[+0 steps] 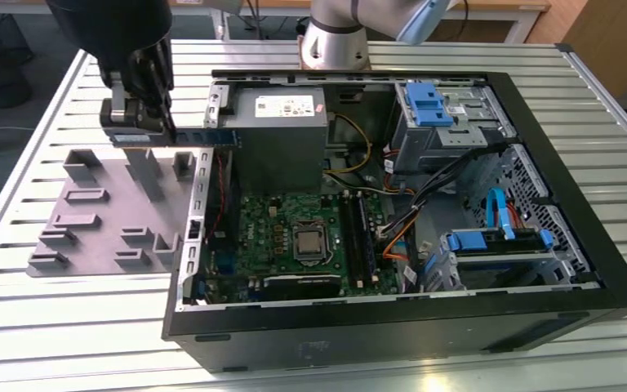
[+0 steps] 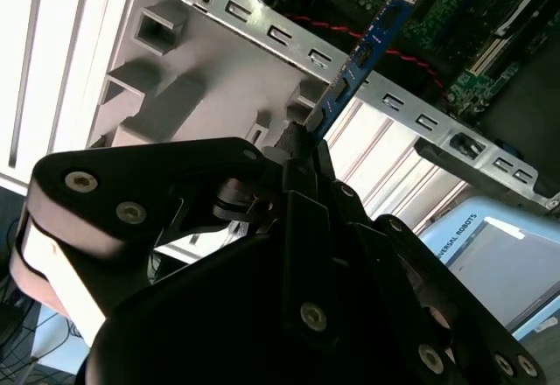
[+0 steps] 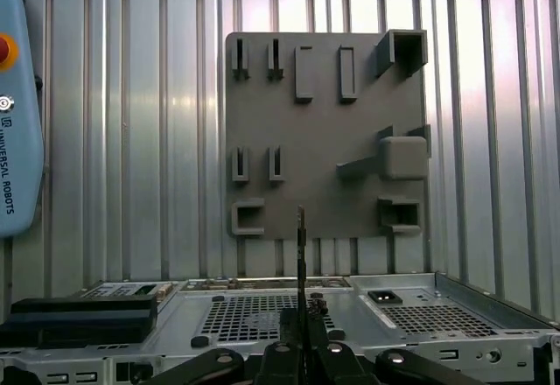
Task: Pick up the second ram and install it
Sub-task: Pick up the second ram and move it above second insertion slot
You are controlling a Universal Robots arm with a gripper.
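- Second ram [image 2: 363,52] is held by one end between the gripper's [image 2: 302,140] fingers. Its blue strip and free end reach out past the fingertips toward the open computer case [image 1: 575,204].
- Fingers [image 2: 308,162] pinch the stick on its flat faces, which probably stops the thin board from twisting. In the first wrist view it shows edge-on, running straight out from the fingers.
- Grey fixture block [image 1: 95,212] lies below the fingers, and the stick seems clear of it, so the pick-up looks done.
- Motherboard [image 1: 281,220] and its long black slots [image 1: 359,237] lie well beyond the stick's free end, so it is not yet seated.
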